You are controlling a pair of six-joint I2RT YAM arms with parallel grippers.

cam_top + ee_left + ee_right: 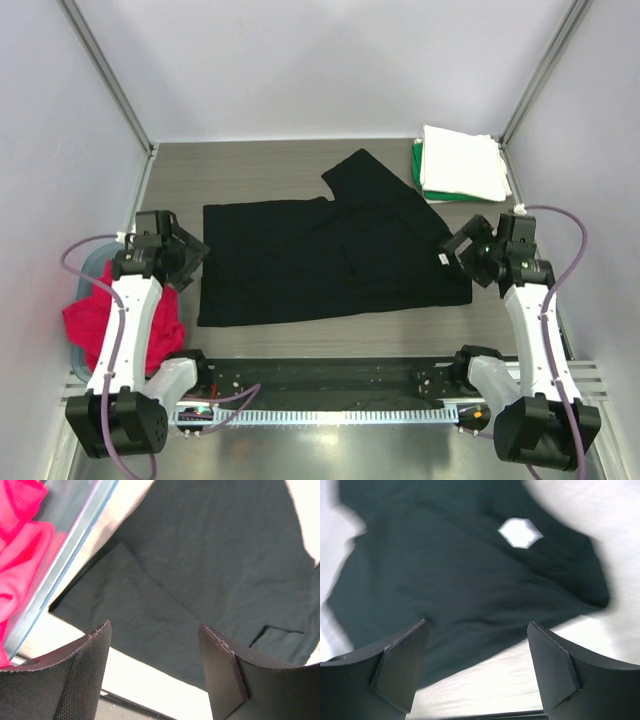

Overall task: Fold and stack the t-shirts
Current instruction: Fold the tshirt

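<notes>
Left gripper [154, 647], right gripper [477, 650] both gape empty over black t-shirt [300, 265]; red t-shirt [85, 322], 9 o'clock, part-hidden by my left arm [125, 310].

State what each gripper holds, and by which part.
Nothing. The left gripper and the right gripper are both open and empty, near opposite edges of the black t-shirt.
</notes>
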